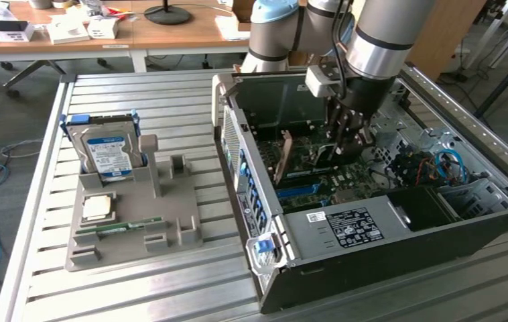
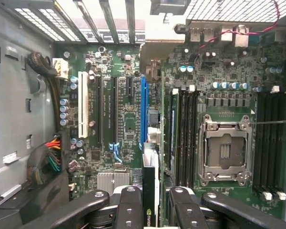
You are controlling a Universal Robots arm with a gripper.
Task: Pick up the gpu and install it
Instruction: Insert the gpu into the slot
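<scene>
Gripper point(image 2: 154, 202) was pinching the gpu point(image 2: 150, 167) on edge, inside the case point(image 1: 370, 268), right over the blue slot point(image 2: 144, 105); seating unclear. Risk was skew: it would jam its contacts on the slot wall, or its bracket end could snag the rear grille point(image 2: 109, 19).

Exterior high, oblique; wrist close above motherboard point(image 2: 128, 119)

Robotics lab: slatted bench point(image 1: 129, 288), cluttered desks point(image 1: 187, 35)

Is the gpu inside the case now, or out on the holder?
Inside the case: the gpu stands on edge between the jaws, over the motherboard, by the blue slot. Seated or not: cannot tell.
</scene>
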